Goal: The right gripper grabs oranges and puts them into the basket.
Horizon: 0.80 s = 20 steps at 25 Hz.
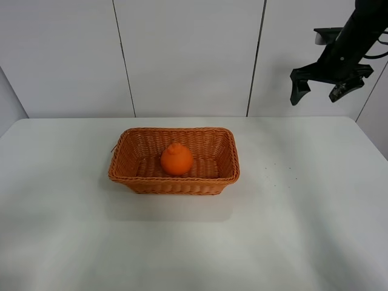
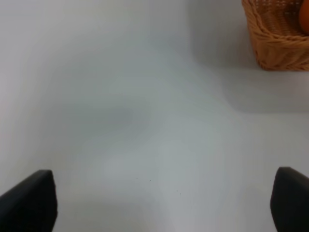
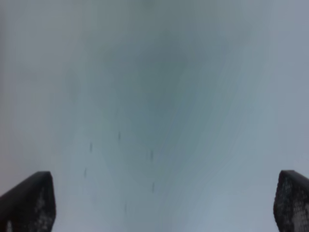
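The orange (image 1: 176, 160) lies inside the wicker basket (image 1: 133, 179) at the middle of the white table. My right gripper (image 1: 318, 92) hangs high at the upper right, well above the table and far from the basket; its two black fingers are spread apart and empty. In the right wrist view its fingertips (image 3: 29, 200) frame blurred bare table. My left gripper (image 2: 159, 200) is open over bare table, with a corner of the basket (image 2: 277, 43) and a sliver of the orange (image 2: 304, 17) at the picture's edge. The left arm is out of the high view.
The white table (image 1: 303, 230) has a few small dark specks to the right of the basket. A white panelled wall stands behind it.
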Each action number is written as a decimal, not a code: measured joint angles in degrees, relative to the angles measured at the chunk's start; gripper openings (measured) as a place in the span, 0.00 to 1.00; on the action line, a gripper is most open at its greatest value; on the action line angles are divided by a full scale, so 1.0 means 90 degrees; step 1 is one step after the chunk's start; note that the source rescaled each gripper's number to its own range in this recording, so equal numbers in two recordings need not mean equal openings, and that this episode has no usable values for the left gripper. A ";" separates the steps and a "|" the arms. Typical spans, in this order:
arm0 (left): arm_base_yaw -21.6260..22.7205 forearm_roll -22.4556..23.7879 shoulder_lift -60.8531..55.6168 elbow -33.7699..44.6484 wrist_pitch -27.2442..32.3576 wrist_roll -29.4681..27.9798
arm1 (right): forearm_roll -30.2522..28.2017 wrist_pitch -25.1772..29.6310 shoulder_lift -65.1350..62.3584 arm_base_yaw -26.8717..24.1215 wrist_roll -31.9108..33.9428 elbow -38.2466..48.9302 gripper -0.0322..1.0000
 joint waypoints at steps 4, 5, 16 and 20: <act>0.0000 0.0000 0.0000 0.0000 0.0000 0.0000 | 0.0024 -0.0005 -0.1223 0.0000 0.0113 0.1835 1.00; 0.0000 0.0000 0.0000 0.0000 0.0000 0.0000 | 0.0047 -0.0005 -0.1520 0.0000 0.0127 0.2345 1.00; 0.0000 0.0000 0.0000 0.0000 0.0000 0.0000 | 0.0189 -0.0262 -0.6015 0.0000 0.0237 0.6942 1.00; 0.0000 0.0000 0.0000 0.0000 0.0000 0.0000 | 0.0130 -0.0909 -0.8010 0.0000 0.0239 0.7873 1.00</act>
